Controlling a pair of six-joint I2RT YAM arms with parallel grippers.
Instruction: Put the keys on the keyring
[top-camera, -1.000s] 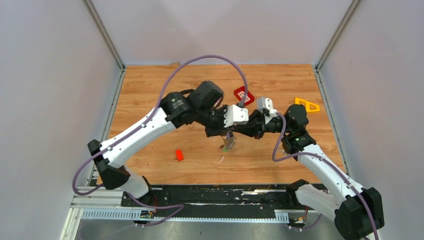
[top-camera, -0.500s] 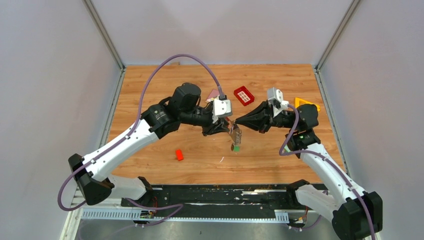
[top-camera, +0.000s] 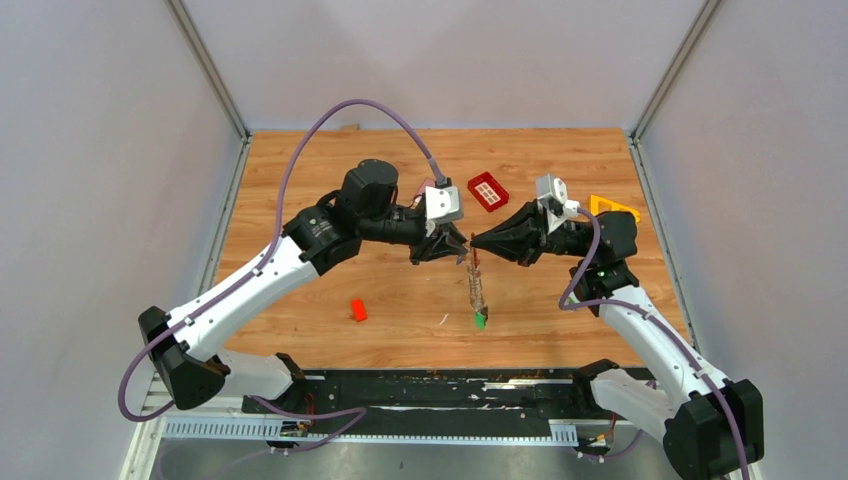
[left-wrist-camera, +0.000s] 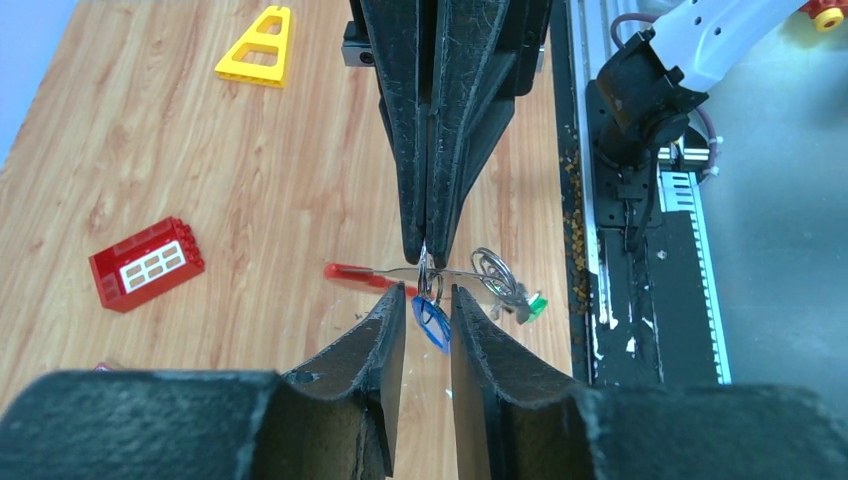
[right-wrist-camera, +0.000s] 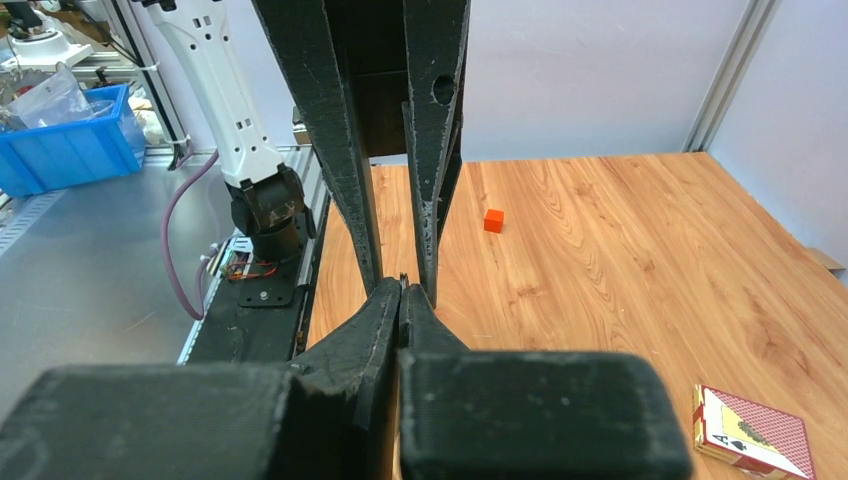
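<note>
We find the keyring (top-camera: 476, 285) hanging above the bench (top-camera: 300, 200), with the green key (top-camera: 481, 320) lowest; the right claw (left-wrist-camera: 426, 248) is clamped on the keyring, and the left claw (left-wrist-camera: 428, 300) stands apart around the blue key (left-wrist-camera: 430, 322)

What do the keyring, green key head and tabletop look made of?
Keyring: silver, glinting loop, probably bare metal; the red key head looks like glossy plastic. Green key head: flat, saturated colour, likely plastic. Tabletop: printed or real wood grain, satin; cannot tell which.
</note>
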